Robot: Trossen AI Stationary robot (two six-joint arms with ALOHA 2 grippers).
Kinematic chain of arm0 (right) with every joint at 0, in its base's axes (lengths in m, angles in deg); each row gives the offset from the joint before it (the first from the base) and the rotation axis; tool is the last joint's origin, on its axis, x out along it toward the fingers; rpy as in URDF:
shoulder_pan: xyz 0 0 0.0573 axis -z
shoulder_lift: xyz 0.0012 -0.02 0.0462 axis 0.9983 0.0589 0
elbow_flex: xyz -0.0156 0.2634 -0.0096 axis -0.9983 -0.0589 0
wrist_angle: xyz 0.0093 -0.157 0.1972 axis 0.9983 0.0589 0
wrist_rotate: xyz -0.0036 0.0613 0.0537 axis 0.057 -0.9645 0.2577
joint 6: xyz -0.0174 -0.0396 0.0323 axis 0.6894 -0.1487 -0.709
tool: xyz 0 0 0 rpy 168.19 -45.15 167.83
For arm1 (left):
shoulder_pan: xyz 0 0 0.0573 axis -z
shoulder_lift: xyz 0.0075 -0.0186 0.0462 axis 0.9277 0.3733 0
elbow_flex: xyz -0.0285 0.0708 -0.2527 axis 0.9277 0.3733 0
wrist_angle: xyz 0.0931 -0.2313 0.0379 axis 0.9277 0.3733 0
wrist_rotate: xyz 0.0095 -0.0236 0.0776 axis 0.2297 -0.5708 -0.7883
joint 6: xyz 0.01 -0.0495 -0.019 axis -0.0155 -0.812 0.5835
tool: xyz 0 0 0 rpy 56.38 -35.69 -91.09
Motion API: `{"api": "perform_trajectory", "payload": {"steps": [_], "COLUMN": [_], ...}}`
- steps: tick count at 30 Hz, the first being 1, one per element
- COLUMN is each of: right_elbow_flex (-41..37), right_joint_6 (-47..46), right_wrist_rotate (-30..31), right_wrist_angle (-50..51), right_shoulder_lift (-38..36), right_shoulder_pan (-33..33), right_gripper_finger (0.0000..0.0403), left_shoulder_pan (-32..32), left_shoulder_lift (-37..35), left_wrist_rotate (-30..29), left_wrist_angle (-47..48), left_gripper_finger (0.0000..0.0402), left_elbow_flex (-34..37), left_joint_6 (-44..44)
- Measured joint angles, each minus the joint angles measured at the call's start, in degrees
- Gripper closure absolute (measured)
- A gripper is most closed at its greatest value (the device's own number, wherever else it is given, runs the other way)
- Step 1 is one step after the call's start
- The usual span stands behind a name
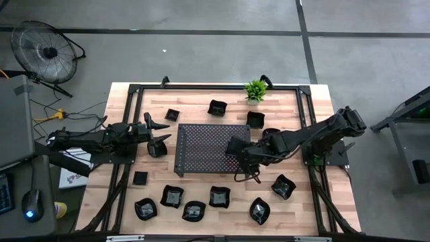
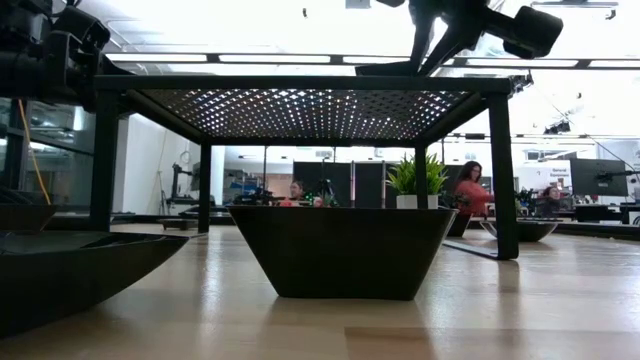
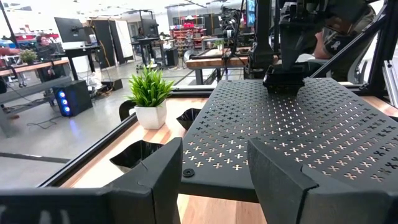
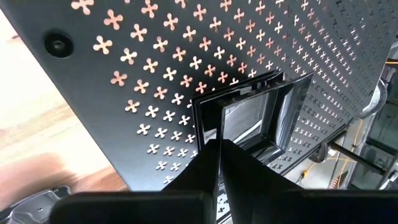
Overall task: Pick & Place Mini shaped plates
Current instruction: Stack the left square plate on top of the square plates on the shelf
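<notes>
- The right tool is over the right edge of the perforated tray, which stands on legs in the middle of the tabletop.
- In the right wrist view its fingers are pinched together on the rim of a small square plate that sits on the tray top; the left wrist view shows the same plate resting on the tray under that tool.
- The left tool waits just beside the tray's left edge, its fingers spread apart and holding nothing.
- Progress looks early: apart from the one plate in the grip, I see none on the tray.
- Left to do, as I judge it: the other plates are scattered on the wood around the tray. A row lies along the near edge, among them one near the middle, one lies to the right, and a few lie by the plant, such as one.
- Whether the gripped plate is being set down or lifted cannot be told.
</notes>
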Motion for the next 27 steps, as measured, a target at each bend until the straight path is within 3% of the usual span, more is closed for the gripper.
{"api": "perform_trajectory", "payload": {"steps": [27], "right_elbow_flex": [0.0], "right_joint_6": [0.0], "right_wrist_rotate": [-3.0], "right_wrist_angle": [0.1], "right_shoulder_lift": [0.0], "right_shoulder_pan": [1.3], "right_gripper_finger": [0.0391], "left_shoulder_pan": [0.0], "left_shoulder_lift": [0.0], "left_wrist_rotate": [0.0], "left_wrist_angle": [0.0], "left_gripper_finger": [0.0225], "left_elbow_flex": [0.0], "left_joint_6": [0.0]}}
